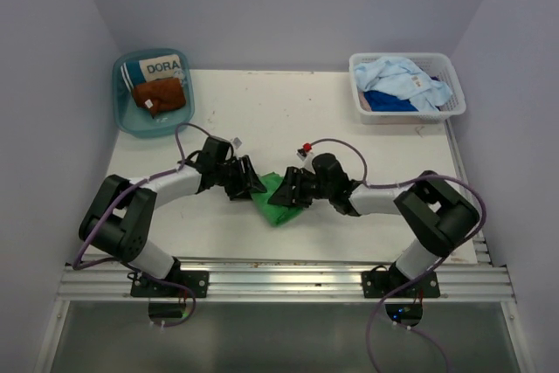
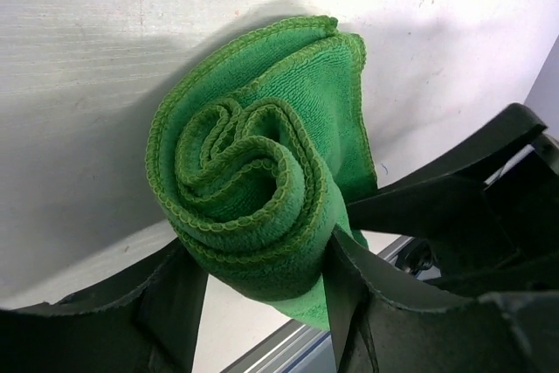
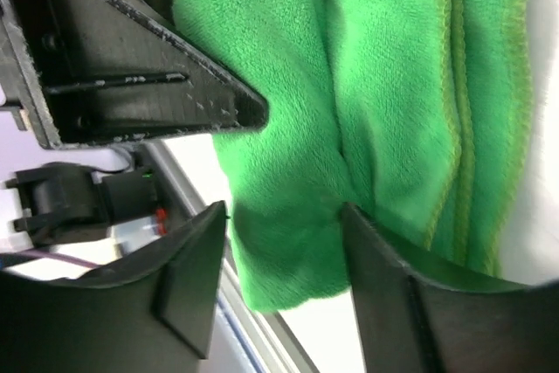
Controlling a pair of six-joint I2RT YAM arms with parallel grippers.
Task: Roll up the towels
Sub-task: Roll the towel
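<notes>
A bright green towel (image 1: 276, 201) lies rolled at the table's middle front, between both grippers. In the left wrist view its end shows as a spiral (image 2: 249, 172), and my left gripper (image 2: 259, 246) is shut on the roll, with one finger pressed into each side. My right gripper (image 3: 286, 216) is open around the roll's other end (image 3: 367, 93). One finger (image 3: 376, 259) touches the cloth and the other stands just off it. More towels sit at the back: a rust-brown one (image 1: 160, 96), a light blue one (image 1: 406, 80) and a dark blue one (image 1: 389, 102).
A teal basin (image 1: 122, 111) at the back left holds the rust-brown towel and a white-and-teal "DORA" item (image 1: 162, 67). A white basket (image 1: 450, 76) at the back right holds the blue towels. A metal rail (image 1: 279, 279) runs along the near edge.
</notes>
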